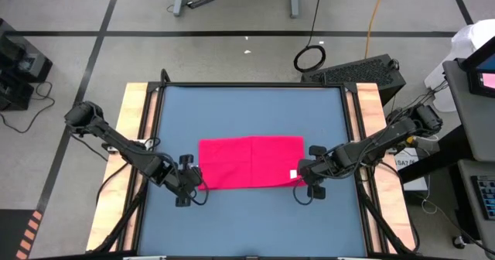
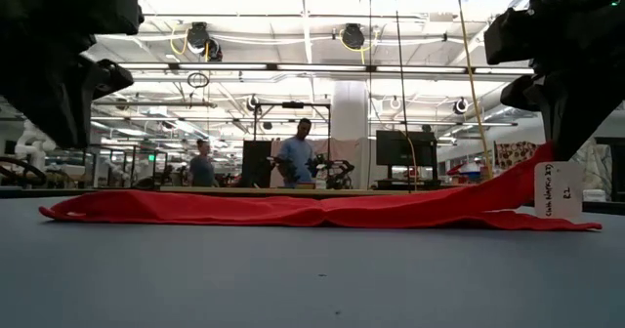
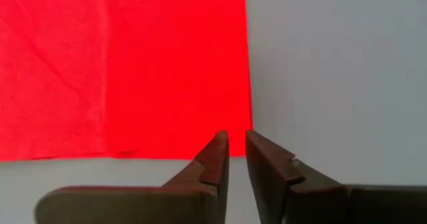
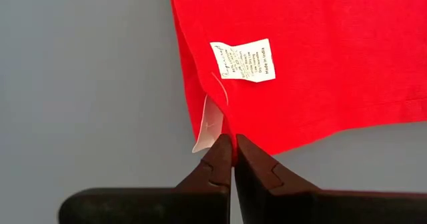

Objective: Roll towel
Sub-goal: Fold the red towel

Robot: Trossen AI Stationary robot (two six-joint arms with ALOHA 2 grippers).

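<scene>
Towel first: the bright red-pink soft cloth towel [image 1: 251, 162] lies spread flat in the middle of the blue-grey counter [image 1: 251, 109], a long rectangle with a centre crease and no roll started yet. Both dark arms reach in from the sides, one at each near corner, which is the sensible stance for lifting one long edge evenly and turning it over.

The left gripper [image 3: 237, 154] sits at the towel's near left corner. Its jaws stand slightly apart with only a narrow gap, and nothing is between them; the cloth's corner lies just ahead of the tips, so this side has no hold.

The right gripper [image 4: 233, 154] is at the opposite near corner, jaws pressed together right on the hem, beside the small white tag [image 4: 243, 61]. From table level the corner rises off the counter toward that gripper, and a second white label [image 2: 559, 190] dangles from it, so the right jaws look clamped on the towel's edge.

The rest of the cloth rests low on the surface. In the room beyond, people [image 2: 296, 156] stand well clear of the arms.

Judged from this, the roll waits on a matching grip from the left side.
</scene>
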